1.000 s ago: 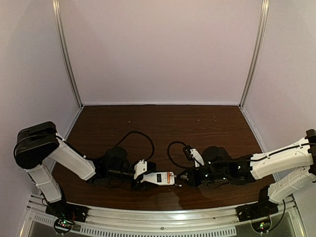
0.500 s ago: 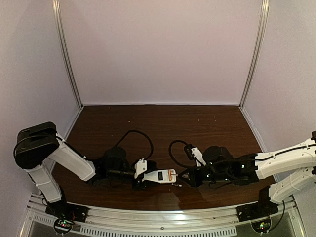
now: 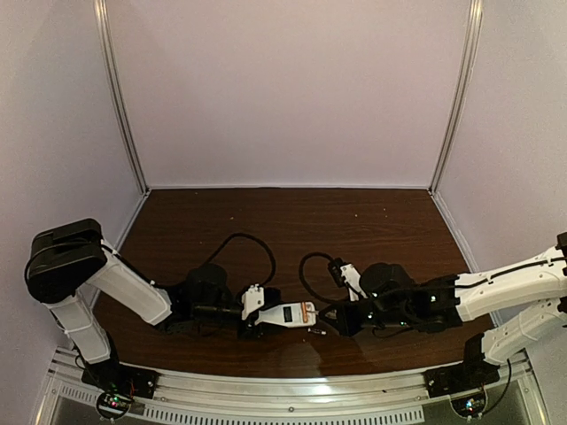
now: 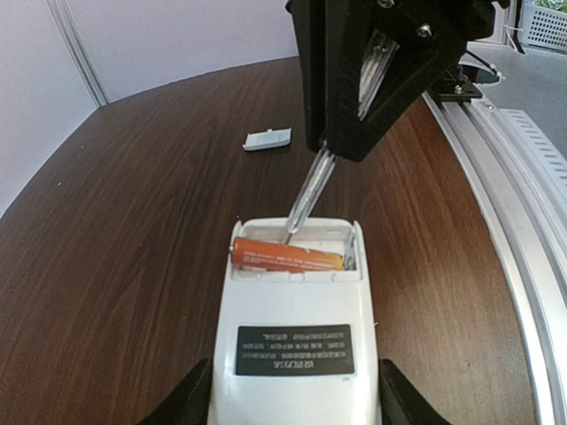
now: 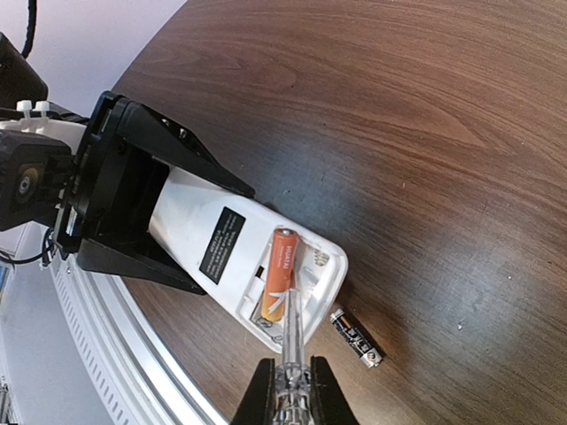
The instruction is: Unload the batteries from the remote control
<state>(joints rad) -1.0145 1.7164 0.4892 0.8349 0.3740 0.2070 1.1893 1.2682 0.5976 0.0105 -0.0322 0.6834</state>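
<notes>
The white remote control [image 4: 297, 328] lies back side up, its battery recess open. My left gripper [image 4: 297, 398] is shut on its sides; both also show in the top view, the remote [image 3: 285, 314] in front of the gripper [image 3: 257, 317]. One orange battery [image 4: 288, 256] lies in the recess, also in the right wrist view [image 5: 280, 283]. A black battery [image 5: 356, 336] lies loose on the table beside the remote's end. My right gripper [image 5: 291, 390] is shut on a thin screwdriver [image 5: 291, 341], whose tip is in the recess next to the orange battery.
A small flat white square piece [image 4: 267, 139] lies on the brown table beyond the remote. The metal rail [image 4: 514, 177] of the table's near edge runs close beside the remote. Black cables [image 3: 252, 243] loop behind both wrists.
My right gripper has hardly moved, keeping the screwdriver in the remote's end. The left arm and remote have stayed put.
</notes>
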